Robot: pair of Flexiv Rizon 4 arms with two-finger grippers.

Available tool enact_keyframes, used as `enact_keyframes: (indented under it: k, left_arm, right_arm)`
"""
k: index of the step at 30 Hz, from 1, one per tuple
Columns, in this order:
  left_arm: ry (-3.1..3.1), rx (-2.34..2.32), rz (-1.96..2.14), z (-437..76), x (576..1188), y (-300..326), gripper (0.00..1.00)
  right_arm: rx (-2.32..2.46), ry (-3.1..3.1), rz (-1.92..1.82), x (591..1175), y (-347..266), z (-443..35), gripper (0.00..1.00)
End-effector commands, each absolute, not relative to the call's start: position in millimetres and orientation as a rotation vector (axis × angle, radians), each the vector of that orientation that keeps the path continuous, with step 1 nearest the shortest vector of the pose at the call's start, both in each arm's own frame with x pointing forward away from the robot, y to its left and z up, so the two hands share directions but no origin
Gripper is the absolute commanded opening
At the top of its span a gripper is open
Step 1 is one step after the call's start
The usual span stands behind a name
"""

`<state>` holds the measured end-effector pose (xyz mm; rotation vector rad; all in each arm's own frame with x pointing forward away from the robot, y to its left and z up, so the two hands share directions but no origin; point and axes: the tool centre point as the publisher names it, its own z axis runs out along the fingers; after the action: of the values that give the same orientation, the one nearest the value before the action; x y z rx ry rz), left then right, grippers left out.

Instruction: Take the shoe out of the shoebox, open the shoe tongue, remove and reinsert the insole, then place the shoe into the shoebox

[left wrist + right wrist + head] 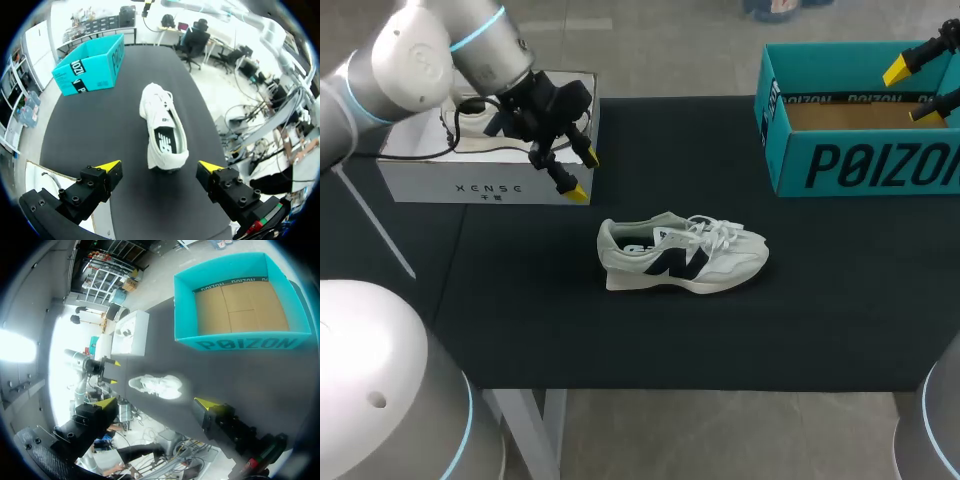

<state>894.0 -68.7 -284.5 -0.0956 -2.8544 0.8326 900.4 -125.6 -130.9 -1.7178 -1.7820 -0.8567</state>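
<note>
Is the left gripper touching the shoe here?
Apart. In the left wrist view, black table shows between each yellow fingertip and the shoe; the head view puts the left gripper by the white box.

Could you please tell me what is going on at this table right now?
A white sneaker stands on its sole in the middle of the black table, out of the teal shoebox, which is empty. Neither arm holds anything. The left end effector hovers open beside a white box, with the sneaker ahead of it. The right end effector hangs open over the shoebox.
</note>
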Motion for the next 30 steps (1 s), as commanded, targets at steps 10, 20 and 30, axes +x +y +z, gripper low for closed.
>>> enact_keyframes:
  k: [10,20,30]
  left_arm:
    - [-2.45,0.425,1.663,-305.5,878.2,-62.8,1.0]
    - [-2.449,0.264,1.717,-300.3,880.3,-68.6,1.0]
    - [-2.467,0.121,1.641,-324.4,861.2,-57.6,1.0]
  right_arm:
    - [-1.72,-1.783,-0.854,900.8,-125.7,-131.0,1.0]
    - [-1.72,-1.783,-0.854,900.8,-125.7,-131.0,1.0]
    - [-1.72,-1.783,-0.854,900.8,-125.7,-131.0,1.0]
